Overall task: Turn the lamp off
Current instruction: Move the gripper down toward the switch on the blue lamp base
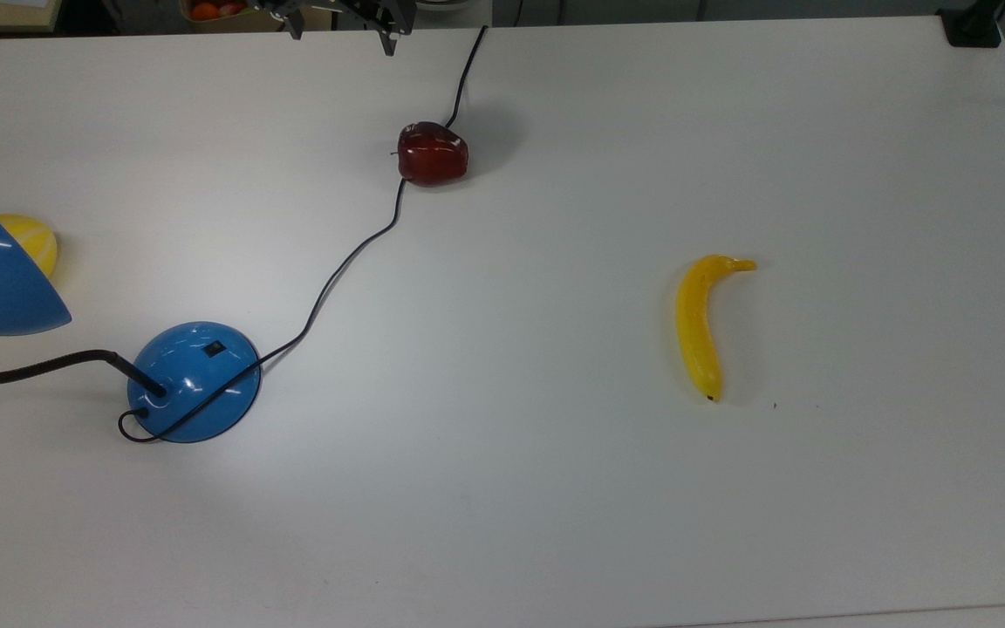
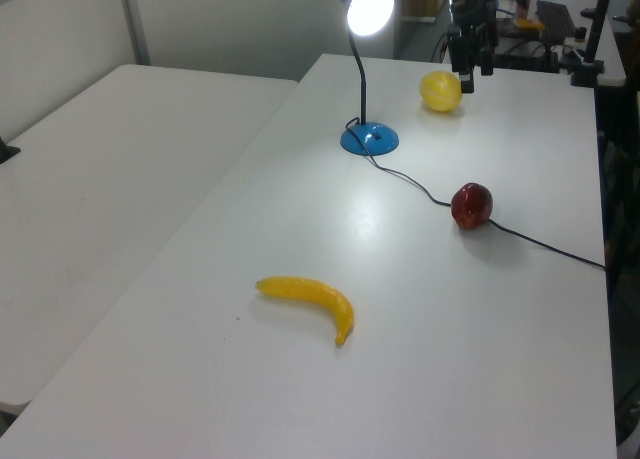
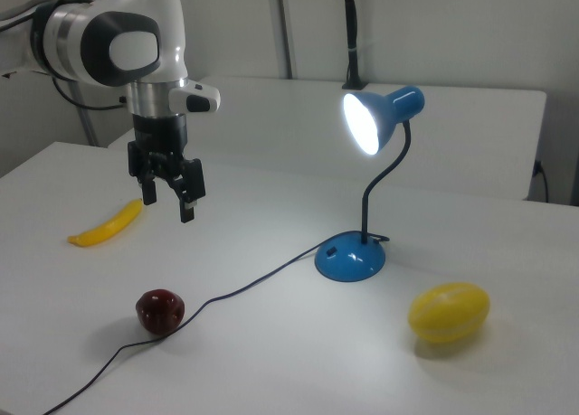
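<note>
A lit blue lamp stands on a white tabletop; its glossy base looks slippery, so the open, empty claw should press the small black switch.

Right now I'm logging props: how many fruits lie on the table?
3. The apple sits on the lamp's cord; the banana lies alone toward the top view's right; the lemon rests near the lamp base.
</note>
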Controlling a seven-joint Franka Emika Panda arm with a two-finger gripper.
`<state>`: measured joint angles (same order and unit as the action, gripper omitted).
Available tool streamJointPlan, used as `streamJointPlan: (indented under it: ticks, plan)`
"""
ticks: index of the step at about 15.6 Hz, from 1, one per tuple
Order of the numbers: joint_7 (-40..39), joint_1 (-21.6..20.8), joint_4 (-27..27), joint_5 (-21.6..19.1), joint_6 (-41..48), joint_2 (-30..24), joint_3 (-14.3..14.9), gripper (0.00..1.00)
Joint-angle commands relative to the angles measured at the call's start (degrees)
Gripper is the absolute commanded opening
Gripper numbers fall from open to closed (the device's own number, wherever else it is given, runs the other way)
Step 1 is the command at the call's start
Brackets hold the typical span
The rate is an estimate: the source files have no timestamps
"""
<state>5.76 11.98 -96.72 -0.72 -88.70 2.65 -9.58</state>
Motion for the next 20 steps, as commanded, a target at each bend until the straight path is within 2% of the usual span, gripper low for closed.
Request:
streamJointPlan:
  ticks: [1, 4, 6, 7, 8, 11, 12, 17, 20]
  plan:
    - [-0.84, 0.14, -0.75, -0.25, -0.33, -0.37, 0.52, 1.0]
    - [-0.84, 0.32, -0.75, -0.16, -1.55, 0.33, 0.61, 1.0]
    - [-0.4, 1.11, -0.66, -0.16, -5.85, 2.0, 0.61, 1.0]
    - [0.21, 1.2, -0.66, -0.08, -7.35, 2.87, 0.7, 0.94]
    - [1.0, 1.46, -0.66, 0.27, -8.58, 3.41, 0.7, 0.81]
    - [2.93, 3.48, -0.66, 0.36, -14.46, 5.51, 0.7, 0.09]
    - [3.47, 3.92, -0.66, 0.36, -16.83, 6.48, 0.7, 0.0]
    - [7.5, 6.99, -0.66, 0.45, -29.22, 11.75, 0.7, 0.0]
    - [11.63, 8.4, -0.66, 1.33, -39.76, 15.7, 1.05, 0.0]
